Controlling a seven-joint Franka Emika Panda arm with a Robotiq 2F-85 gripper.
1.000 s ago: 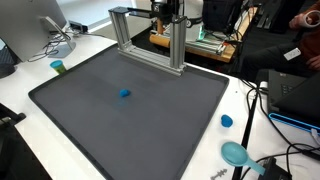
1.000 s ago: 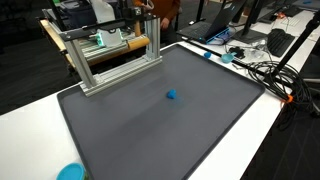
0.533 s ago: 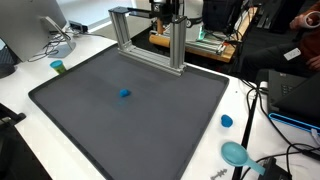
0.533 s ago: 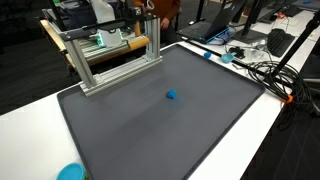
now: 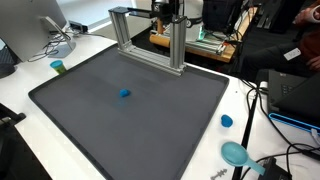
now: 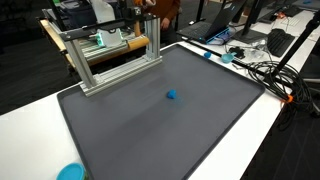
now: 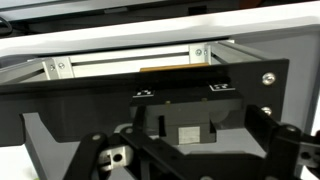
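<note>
A: Gripper [image 7: 190,150], status?
B: Jaws wide apart, empty, close by silver aluminium frame [image 5: 178,45] at dark grey mat's [image 5: 100,120] far edge.
A: Hazard?
B: Possibly clipping frame's top bar; clearance looks slim.

A robotics lab: around the grey mat [image 5: 130,125] stand an aluminium frame [image 5: 177,45], a computer monitor [image 5: 38,18] and tangled cables [image 6: 264,72].

Blue object [image 5: 124,94] — dark grey mat [image 5: 150,125], silver frame [image 5: 178,45]
</note>
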